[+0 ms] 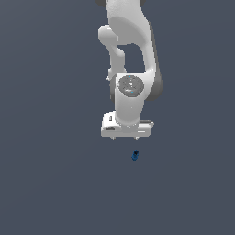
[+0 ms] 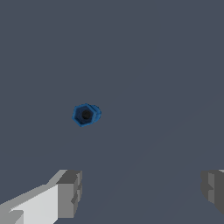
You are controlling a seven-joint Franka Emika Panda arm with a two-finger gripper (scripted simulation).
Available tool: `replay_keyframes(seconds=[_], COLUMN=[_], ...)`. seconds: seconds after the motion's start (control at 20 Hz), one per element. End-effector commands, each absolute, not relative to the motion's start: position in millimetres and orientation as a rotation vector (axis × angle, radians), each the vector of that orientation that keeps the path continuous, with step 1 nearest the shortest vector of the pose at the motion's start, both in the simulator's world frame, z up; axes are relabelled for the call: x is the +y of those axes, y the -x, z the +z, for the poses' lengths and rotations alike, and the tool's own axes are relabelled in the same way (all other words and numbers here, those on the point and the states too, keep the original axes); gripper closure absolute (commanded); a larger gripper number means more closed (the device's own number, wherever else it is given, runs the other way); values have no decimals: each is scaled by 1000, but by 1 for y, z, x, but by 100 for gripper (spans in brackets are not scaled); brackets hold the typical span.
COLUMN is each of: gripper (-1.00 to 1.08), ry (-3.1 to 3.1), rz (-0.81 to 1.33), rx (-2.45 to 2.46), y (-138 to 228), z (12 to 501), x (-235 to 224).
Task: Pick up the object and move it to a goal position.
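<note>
- Your target, the object [image 1: 135, 155], lies alone on the bare tabletop [image 1: 50, 183]. In the exterior view it sits just below the gripper [image 1: 126, 137] and a little toward that view's right, clear of the fingers.
- In the wrist view the object [image 2: 86, 114] is seen almost end-on: a blue hexagonal face with a dark centre. From there its long axis seems to point roughly toward the camera, but you cannot read the exact heading.
- It is off the gripper's midline: it shows ahead of the fingertips and nearer the pale finger [image 2: 70, 192] than the other finger [image 2: 213, 188], not between them.
- The jaws stand wide apart, with only tabletop showing in the gap. The gripper holds nothing and touches nothing.
- Judged from this, your next move is a short sideways and forward correction to bring the object between the fingers, then a descent.
- The piece is tiny beside the gripper, so a small offset could let a finger land on it or knock it away.
</note>
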State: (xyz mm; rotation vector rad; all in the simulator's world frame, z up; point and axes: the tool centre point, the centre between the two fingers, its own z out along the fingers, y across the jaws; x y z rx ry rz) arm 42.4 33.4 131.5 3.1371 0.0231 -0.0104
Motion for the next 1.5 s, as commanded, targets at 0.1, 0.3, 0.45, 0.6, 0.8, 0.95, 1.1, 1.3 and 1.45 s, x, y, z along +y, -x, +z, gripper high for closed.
replay_keyframes(seconds=[0.1,0.3,0.45,0.6,0.8,0.95,1.1,1.3,1.45], gripper=[-92,-92,-92,-92,-92,-92,-92,-92,-92], ry=[-3137,-3139,-3139,-3140,-3140,-3140,-3140,-3140,-3140], rz=[-6,-3,-2,0,0,-1,-1,-1,0], rx=[50,66,74,79,81,81,81,81,82], y=[-62,-73,-79,-83,-84,-83,-83,-83,-83], z=[116,105,99,95,93,92,83,60,47], x=[56,71,79,85,87,87,87,87,87])
